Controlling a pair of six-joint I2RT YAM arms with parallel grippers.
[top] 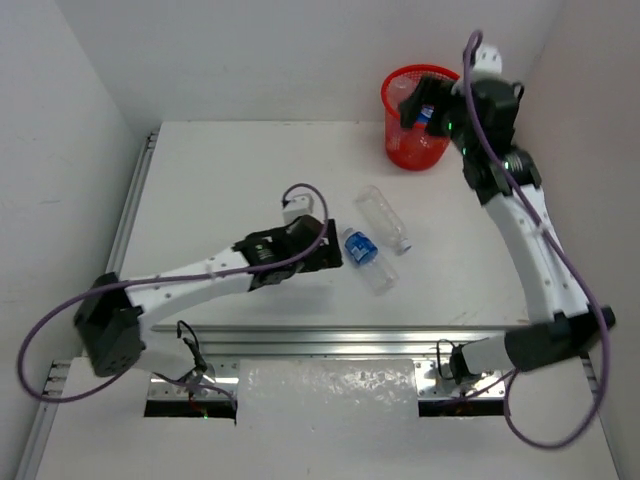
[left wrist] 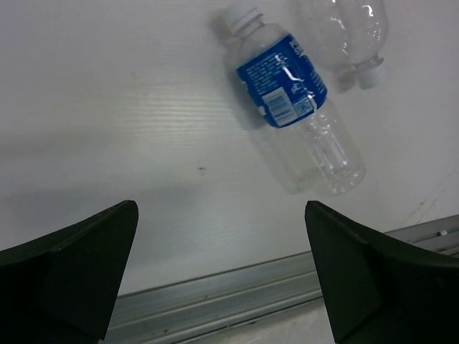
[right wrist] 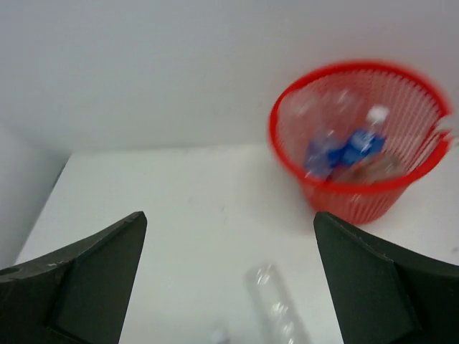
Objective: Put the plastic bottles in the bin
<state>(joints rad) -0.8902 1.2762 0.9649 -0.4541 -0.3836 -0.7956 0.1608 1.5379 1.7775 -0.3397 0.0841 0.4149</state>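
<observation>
A blue-labelled bottle [top: 362, 252] lies on the white table, with a plain clear bottle [top: 386, 218] just beyond it. My left gripper [top: 328, 252] is open and empty, just left of the blue-labelled bottle. In the left wrist view the blue-labelled bottle [left wrist: 295, 107] and the plain bottle [left wrist: 349, 32] lie ahead of my open left gripper [left wrist: 221, 215]. The red mesh bin [top: 402, 150] stands at the back right. My right gripper [top: 418, 106] hovers in front of it, open and empty. The right wrist view shows the bin [right wrist: 344, 195] holding blue-labelled bottles [right wrist: 343, 150].
A metal rail [top: 340, 335] runs along the table's near edge and shows close under the left gripper [left wrist: 237, 287]. White walls enclose the table on the left, back and right. The plain bottle also shows blurred in the right wrist view [right wrist: 276, 308].
</observation>
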